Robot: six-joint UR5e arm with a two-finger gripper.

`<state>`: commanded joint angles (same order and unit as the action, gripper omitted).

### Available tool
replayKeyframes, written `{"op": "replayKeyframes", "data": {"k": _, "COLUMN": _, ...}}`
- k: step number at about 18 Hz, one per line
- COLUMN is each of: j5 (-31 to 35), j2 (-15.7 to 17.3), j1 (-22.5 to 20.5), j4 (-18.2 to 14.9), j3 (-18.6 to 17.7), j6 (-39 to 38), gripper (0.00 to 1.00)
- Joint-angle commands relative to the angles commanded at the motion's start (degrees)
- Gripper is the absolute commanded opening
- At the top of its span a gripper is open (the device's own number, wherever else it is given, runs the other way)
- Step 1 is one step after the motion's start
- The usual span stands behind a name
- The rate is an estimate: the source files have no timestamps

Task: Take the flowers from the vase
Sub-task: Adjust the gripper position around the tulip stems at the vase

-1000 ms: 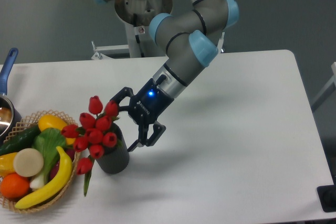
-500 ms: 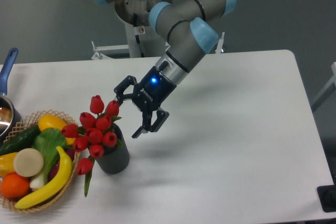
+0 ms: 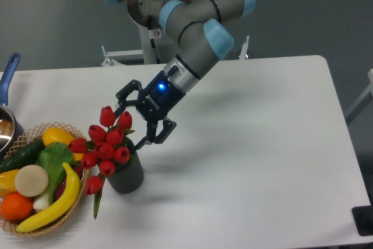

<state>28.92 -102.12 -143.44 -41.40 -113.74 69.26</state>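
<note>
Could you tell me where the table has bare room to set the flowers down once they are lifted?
The table is bare from the vase rightward to its right edge, also along the far edge behind the gripper. The left end is crowded: flowers, fruit basket and a pot.

Flowers point(image 3: 106, 144) glossy plastic; vase point(image 3: 126, 176) matt dark; basket point(image 3: 71, 209) woven wicker; table point(image 3: 262, 161) smooth matt white.

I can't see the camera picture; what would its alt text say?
A robot arm's open gripper hovers just above and right of red flowers standing in a dark vase on a white table, not gripping them. A woven basket of fruit and vegetables sits left of the vase.
</note>
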Motion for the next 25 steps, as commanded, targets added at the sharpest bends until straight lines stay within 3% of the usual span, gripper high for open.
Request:
{"op": "replayKeyframes", "data": {"k": 10, "j5": 0.44, "j2": -3.43, "j1": 0.0, "j4": 0.0, "j3": 3.17, "j6": 0.79, "gripper": 1.0}}
{"op": "replayKeyframes", "data": {"k": 16, "j5": 0.53, "j2": -3.08, "j1": -1.14, "j4": 0.09, "j3": 1.76, "j6": 0.97, "gripper": 1.0}}
{"op": "replayKeyframes", "data": {"k": 25, "j5": 0.53, "j2": -4.22, "j1": 0.17, "j4": 0.18, "j3": 3.87, "j6": 0.97, "gripper": 1.0}}
